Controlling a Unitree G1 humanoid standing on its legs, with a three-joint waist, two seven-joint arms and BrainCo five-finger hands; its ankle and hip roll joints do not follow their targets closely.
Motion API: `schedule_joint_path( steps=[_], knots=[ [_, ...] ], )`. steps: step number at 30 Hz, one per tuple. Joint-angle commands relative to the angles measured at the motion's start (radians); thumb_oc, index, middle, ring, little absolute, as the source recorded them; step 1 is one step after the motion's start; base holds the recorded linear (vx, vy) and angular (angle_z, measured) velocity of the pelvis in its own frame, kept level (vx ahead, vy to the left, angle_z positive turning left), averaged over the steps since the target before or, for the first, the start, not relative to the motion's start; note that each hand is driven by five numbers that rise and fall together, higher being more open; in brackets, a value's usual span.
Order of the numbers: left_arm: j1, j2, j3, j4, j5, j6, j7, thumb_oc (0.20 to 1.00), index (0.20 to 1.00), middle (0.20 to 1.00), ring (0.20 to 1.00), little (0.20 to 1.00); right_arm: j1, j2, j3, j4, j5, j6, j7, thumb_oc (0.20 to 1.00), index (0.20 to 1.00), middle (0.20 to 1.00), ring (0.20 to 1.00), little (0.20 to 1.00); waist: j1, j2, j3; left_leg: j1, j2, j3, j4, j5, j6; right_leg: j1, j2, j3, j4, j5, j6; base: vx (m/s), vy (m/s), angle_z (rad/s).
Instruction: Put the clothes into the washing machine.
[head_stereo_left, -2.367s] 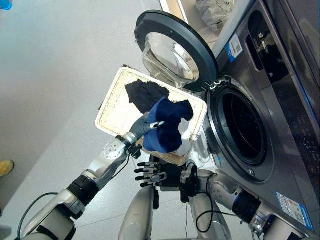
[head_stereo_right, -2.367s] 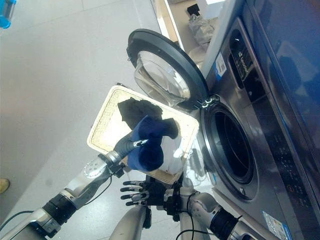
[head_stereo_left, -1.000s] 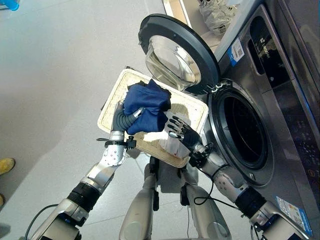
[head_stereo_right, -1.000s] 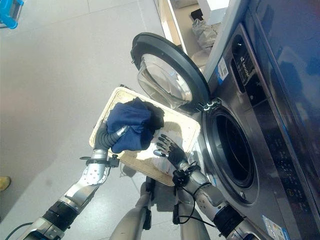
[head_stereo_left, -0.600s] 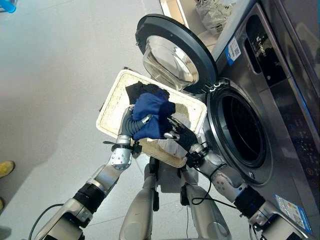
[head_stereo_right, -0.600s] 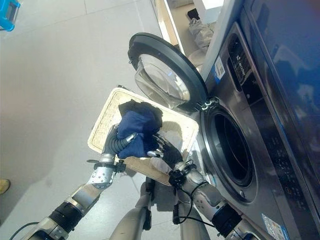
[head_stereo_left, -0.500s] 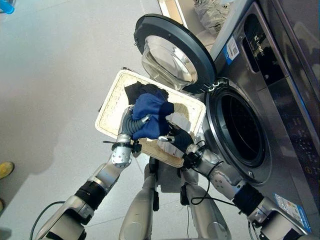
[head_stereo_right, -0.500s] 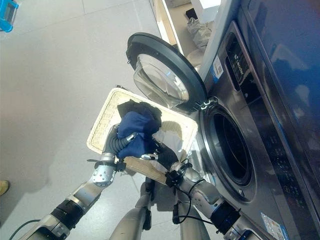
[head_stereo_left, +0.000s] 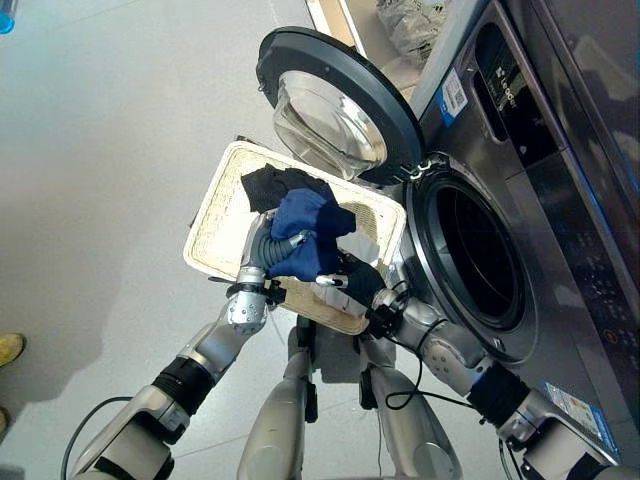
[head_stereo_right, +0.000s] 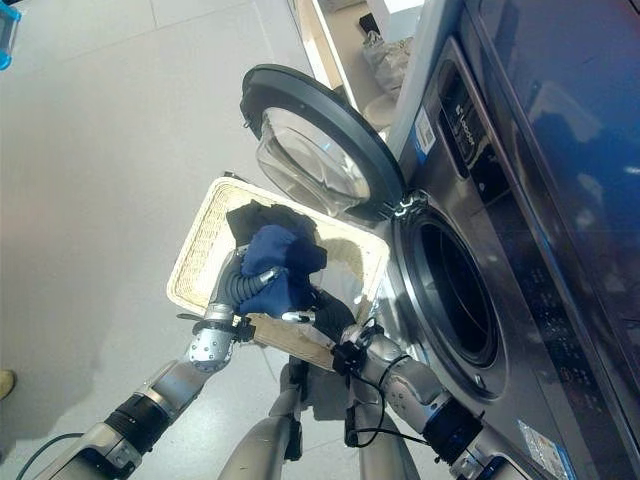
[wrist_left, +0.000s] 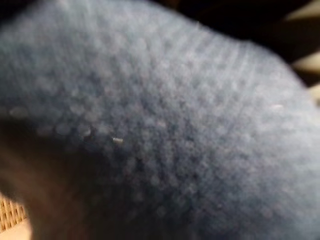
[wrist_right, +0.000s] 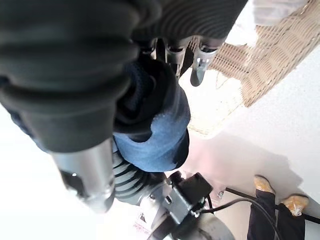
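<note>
The left hand (head_stereo_left: 262, 252) is buried in the blue garment (head_stereo_left: 308, 232), its fingers hidden. The black garment (head_stereo_left: 268, 185) is partly covered by the blue one. The washing machine (head_stereo_left: 560, 150) is cut off at the edge.

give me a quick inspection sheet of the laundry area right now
surface: pale grey floor.
job's things: blue garment bunched over the wicker basket; black garment and a white item lie in the basket; washing machine, door open, drum dark.
clutter: bag beside the machine.
grippers: left hand buried in the blue garment; right hand at the basket's near edge, fingers unclear.
cables: black ones by the robot's arms.
surroundings: a person's shoe.
</note>
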Motion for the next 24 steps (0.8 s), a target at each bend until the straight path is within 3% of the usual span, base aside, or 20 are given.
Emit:
schedule_joint_path(
  steps=[1, 10, 12, 13, 14, 19, 24],
  knots=[
    [-0.053, -0.035, -0.019, -0.088, 0.029, -0.134, -0.022, 0.200, 0.200, 0.200, 0.200, 0.200, 0.022, 0.060, 0.061, -0.133, 0.071, 0.000, 0.015, 1.000, 1.000, 1.000, 1.000, 1.000, -0.018, -0.030, -0.021, -0.065, -0.037, -0.001, 0.073, -0.030, -0.007, -0.027, -0.014, -0.015, 0.085, -0.073, 0.096, 0.00, 0.000, 0.00],
    [-0.026, -0.063, -0.057, -0.169, -0.091, -0.163, -0.152, 0.200, 0.200, 0.200, 0.200, 0.200, 0.065, 0.083, 0.059, -0.152, 0.167, -0.043, -0.032, 1.000, 1.000, 1.000, 1.000, 1.000, -0.018, -0.033, -0.021, -0.073, -0.044, 0.000, 0.064, -0.033, 0.000, -0.041, -0.014, -0.014, 0.075, -0.061, 0.101, 0.00, -0.004, 0.03],
    [-0.014, -0.072, -0.064, -0.183, -0.139, -0.165, -0.181, 0.200, 0.200, 0.200, 0.200, 0.200, 0.072, 0.084, 0.059, -0.158, 0.174, -0.065, -0.040, 0.730, 0.730, 0.730, 0.730, 0.730, -0.020, -0.034, -0.021, -0.074, -0.045, 0.002, 0.064, -0.034, 0.002, -0.045, -0.014, -0.012, 0.074, -0.058, 0.102, 0.00, -0.001, 0.02],
    [-0.005, -0.076, -0.066, -0.194, -0.200, -0.164, -0.212, 0.200, 0.200, 0.200, 0.200, 0.200, 0.079, 0.088, 0.058, -0.165, 0.172, -0.079, -0.040, 0.329, 0.329, 0.329, 0.329, 0.329, -0.021, -0.032, -0.021, -0.072, -0.045, 0.004, 0.059, -0.033, 0.003, -0.045, -0.013, -0.009, 0.071, -0.056, 0.103, 0.00, 0.000, 0.00],
    [0.010, -0.085, -0.067, -0.204, -0.238, -0.173, -0.239, 0.200, 0.200, 0.200, 0.200, 0.200, 0.087, 0.089, 0.058, -0.170, 0.190, -0.087, -0.034, 0.200, 0.200, 0.200, 0.200, 0.200, -0.022, -0.031, -0.021, -0.074, -0.048, 0.004, 0.059, -0.034, 0.004, -0.049, -0.012, -0.006, 0.071, -0.054, 0.104, 0.00, 0.000, 0.00],
    [0.045, -0.096, -0.078, -0.224, -0.276, -0.204, -0.276, 0.200, 0.200, 0.200, 0.200, 0.200, 0.113, 0.092, 0.059, -0.185, 0.194, -0.115, -0.045, 0.200, 0.200, 0.200, 0.200, 0.200, -0.026, -0.026, -0.021, -0.073, -0.051, 0.008, 0.047, -0.032, 0.008, -0.053, -0.012, 0.001, 0.064, -0.047, 0.106, 0.00, 0.013, 0.00],
    [0.062, -0.089, -0.085, -0.242, -0.283, -0.195, -0.295, 0.200, 0.200, 0.200, 0.200, 0.200, 0.139, 0.076, 0.052, -0.198, 0.203, -0.133, -0.034, 0.200, 0.200, 0.200, 0.200, 0.200, -0.032, -0.021, -0.021, -0.061, -0.053, 0.016, 0.028, -0.028, 0.013, -0.050, -0.013, 0.004, 0.057, -0.042, 0.110, -0.01, 0.050, 0.02]
  ],
)
